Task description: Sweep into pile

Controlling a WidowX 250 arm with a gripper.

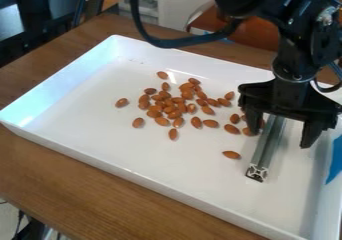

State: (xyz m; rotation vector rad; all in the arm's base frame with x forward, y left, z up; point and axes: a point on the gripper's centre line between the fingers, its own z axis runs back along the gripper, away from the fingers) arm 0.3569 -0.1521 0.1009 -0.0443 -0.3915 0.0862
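Had the claw [279,140] spread over the metal bar [266,151] in the white tray [93,134]. Saw almonds [182,107] loosely clustered, a few apart.

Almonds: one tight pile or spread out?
Spread out: the almonds form a loose cluster in the tray, with strays around it, some beside the metal bar.

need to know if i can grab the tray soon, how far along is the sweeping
Partly done, it seems: most almonds lie in a loose cluster in the white tray. In hand: nothing looks clamped; the gripper is open above the metal bar. Remaining: gathering outliers, like the lone almond near the bar's end, into a tighter pile.
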